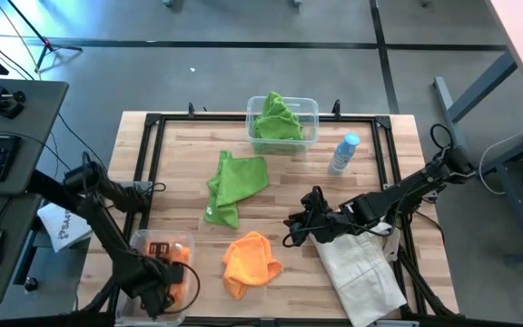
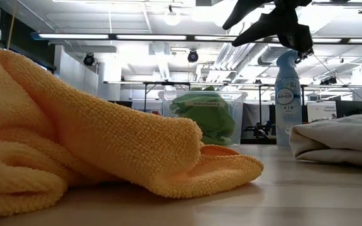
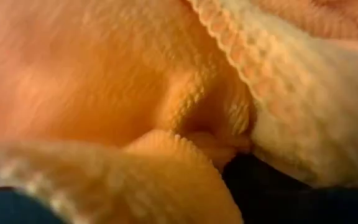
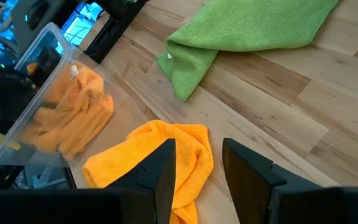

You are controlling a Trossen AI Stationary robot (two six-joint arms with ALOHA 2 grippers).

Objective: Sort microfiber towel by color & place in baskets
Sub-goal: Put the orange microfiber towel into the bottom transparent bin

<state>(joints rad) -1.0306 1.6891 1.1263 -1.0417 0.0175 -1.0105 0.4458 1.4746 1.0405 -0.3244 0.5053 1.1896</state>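
An orange microfiber towel (image 1: 251,263) (image 4: 160,155) (image 2: 105,144) lies crumpled on the table near its near edge. A green towel (image 1: 237,186) (image 4: 247,31) lies spread at mid-table. The far clear basket (image 1: 309,107) (image 2: 231,103) holds green towels. The near-left basket (image 1: 182,241) (image 4: 48,46) holds orange towels. My right gripper (image 1: 296,227) (image 4: 197,180) hangs open above the table, just right of the orange towel, touching nothing. My left gripper (image 1: 160,286) reaches down into the near-left basket; its wrist view is filled with orange cloth (image 3: 135,93).
A clear spray bottle with a blue cap (image 1: 343,154) (image 2: 288,94) stands right of the far basket. An off-white tote bag (image 1: 361,268) (image 2: 338,141) lies at the near right, under my right arm. Bare wood shows between the two loose towels.
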